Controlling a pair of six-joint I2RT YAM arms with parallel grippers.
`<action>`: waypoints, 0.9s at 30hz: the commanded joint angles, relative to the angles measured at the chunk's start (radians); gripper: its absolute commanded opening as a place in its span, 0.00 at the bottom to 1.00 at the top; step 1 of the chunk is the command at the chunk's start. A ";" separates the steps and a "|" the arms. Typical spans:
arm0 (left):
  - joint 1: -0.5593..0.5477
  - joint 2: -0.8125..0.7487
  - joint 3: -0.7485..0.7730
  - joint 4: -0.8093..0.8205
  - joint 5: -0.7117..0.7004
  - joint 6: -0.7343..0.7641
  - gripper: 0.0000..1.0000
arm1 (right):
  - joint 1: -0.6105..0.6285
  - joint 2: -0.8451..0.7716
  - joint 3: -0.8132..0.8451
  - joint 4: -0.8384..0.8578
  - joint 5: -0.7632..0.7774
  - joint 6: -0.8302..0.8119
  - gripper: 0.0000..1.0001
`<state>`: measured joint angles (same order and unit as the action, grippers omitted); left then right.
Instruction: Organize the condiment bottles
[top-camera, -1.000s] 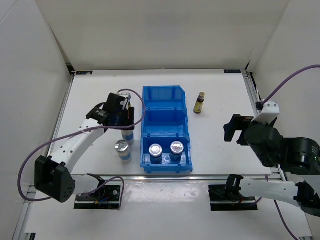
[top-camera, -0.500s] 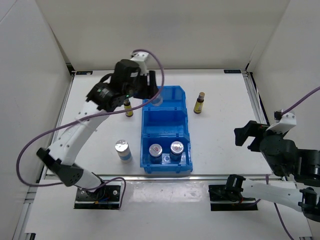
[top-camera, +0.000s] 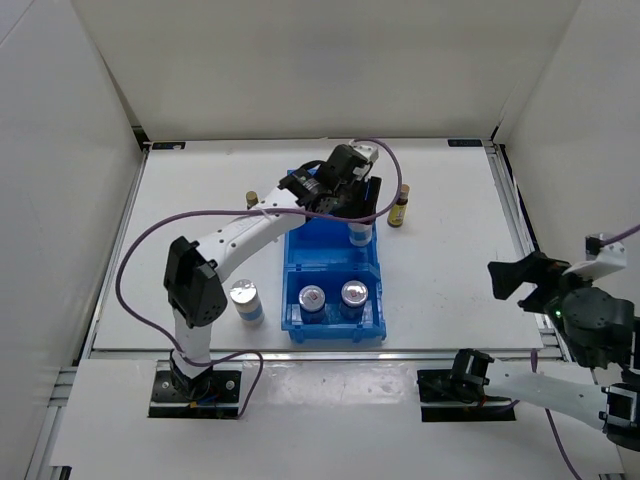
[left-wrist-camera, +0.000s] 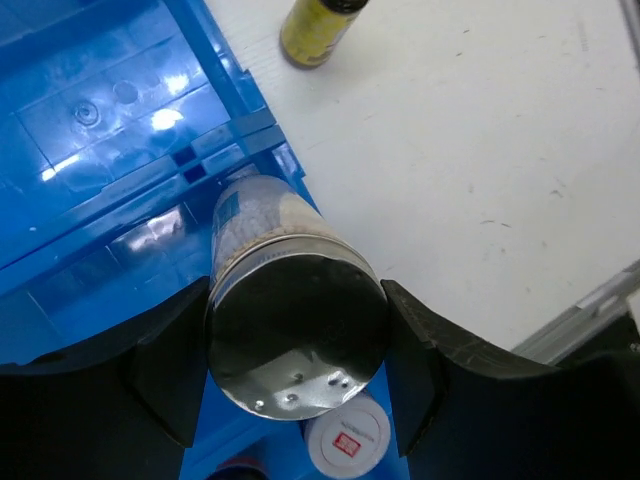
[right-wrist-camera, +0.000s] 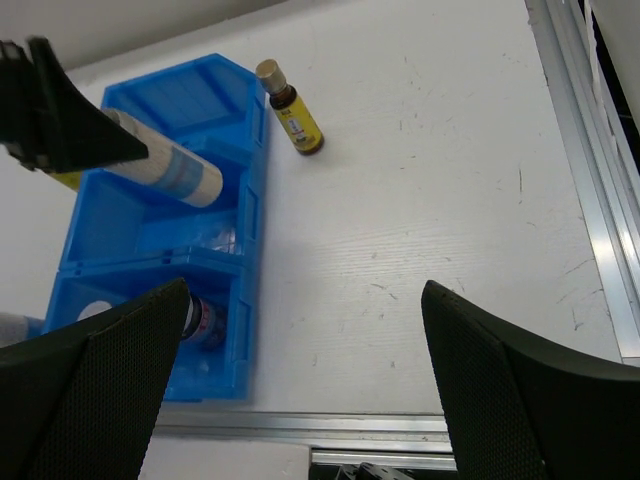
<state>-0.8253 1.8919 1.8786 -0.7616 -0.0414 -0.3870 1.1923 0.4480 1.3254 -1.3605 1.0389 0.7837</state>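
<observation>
My left gripper (top-camera: 358, 205) is shut on a stubby white-and-blue jar (top-camera: 360, 233) and holds it over the right side of the middle compartment of the blue bin (top-camera: 290, 262). In the left wrist view its silver lid (left-wrist-camera: 297, 345) sits between my fingers (left-wrist-camera: 170, 370). Two more jars (top-camera: 313, 299) (top-camera: 352, 294) stand in the near compartment. Another jar (top-camera: 245, 298) stands on the table left of the bin. One brown bottle (top-camera: 401, 205) stands right of the bin, another (top-camera: 252, 198) left of it. My right gripper (top-camera: 522, 278) is open and empty at the far right.
The bin's far compartment (top-camera: 328, 192) holds nothing. White walls close in the table on three sides. A metal rail (right-wrist-camera: 590, 230) runs along the table's right edge. The right wrist view shows the held jar (right-wrist-camera: 170, 168) and the right brown bottle (right-wrist-camera: 290, 112).
My left arm lifted the jar from the table left of the bin and swung it right, over the bin's middle compartment. My right arm drew back toward the near right.
</observation>
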 joint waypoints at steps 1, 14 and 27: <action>0.012 0.027 0.014 0.035 -0.020 -0.018 0.11 | 0.000 -0.052 0.001 -0.210 0.030 0.017 1.00; 0.003 0.070 -0.045 0.068 -0.020 -0.038 0.15 | 0.000 0.003 0.001 -0.201 0.030 0.017 1.00; 0.003 -0.095 -0.010 0.005 -0.086 0.036 1.00 | 0.000 -0.006 0.001 -0.201 0.030 0.008 1.00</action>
<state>-0.8185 1.9598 1.8259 -0.7406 -0.0742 -0.3985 1.1919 0.4412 1.3254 -1.3621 1.0416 0.7834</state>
